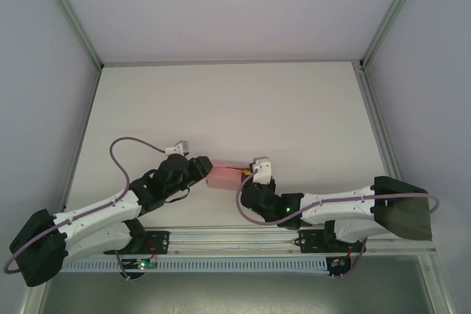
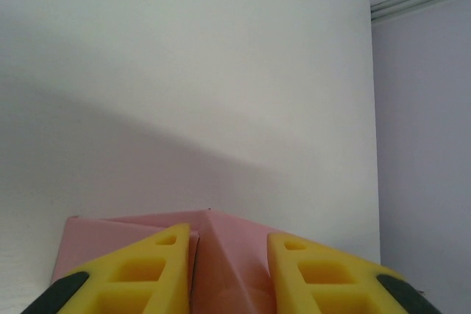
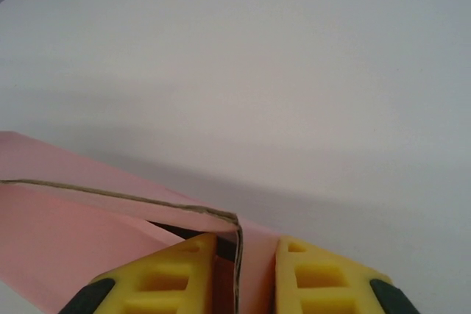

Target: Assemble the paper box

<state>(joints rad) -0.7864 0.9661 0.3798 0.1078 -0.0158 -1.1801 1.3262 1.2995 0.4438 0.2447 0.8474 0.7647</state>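
A white matte bench (image 1: pixel 235 108) lies under soft, even light; in the wrist views a broad grey shadow falls across its surface. Pale lavender-grey panels close it in: a back wall (image 1: pixel 228 5), a left wall (image 1: pixel 37 86) and a right wall (image 1: pixel 434 34), joined by slim aluminium frame posts (image 1: pixel 68 12). Along the near edge runs a metal rail (image 1: pixel 221 234), with a slotted white strip (image 1: pixel 221 264) just below it.

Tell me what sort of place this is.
Probably a lab robot cell: bare white table, plain panel walls, metal framing, left arm and right arm on one pink paper box.
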